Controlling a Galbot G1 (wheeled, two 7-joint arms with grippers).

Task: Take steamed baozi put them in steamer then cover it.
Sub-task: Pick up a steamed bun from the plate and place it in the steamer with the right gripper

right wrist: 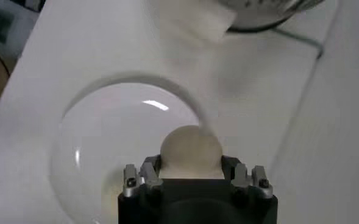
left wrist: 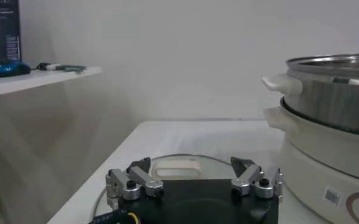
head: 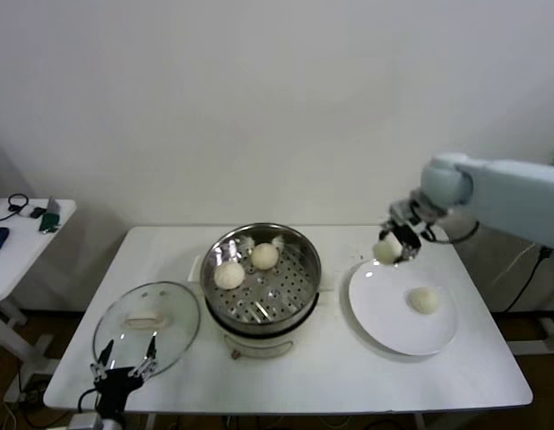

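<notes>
The steamer (head: 299,246), a shiny steel basket on a cream cooker base, stands mid-table and holds two baozi (head: 229,275) (head: 264,256). It also shows in the left wrist view (left wrist: 331,97). My right gripper (head: 395,247) is shut on a third baozi (head: 385,253), held above the far left rim of the white plate (head: 385,313); the right wrist view shows this baozi (right wrist: 190,151) between the jaws over the plate (right wrist: 106,140). A fourth baozi (head: 424,300) lies on the plate. The glass cover (head: 174,318) lies left of the steamer. My left gripper (head: 125,365) is open at its near edge.
A small side table (head: 26,242) with a blue object and cables stands at the far left. The white table's front edge (head: 286,403) runs just below the cover and plate. The cover's handle (left wrist: 174,167) shows between the left jaws.
</notes>
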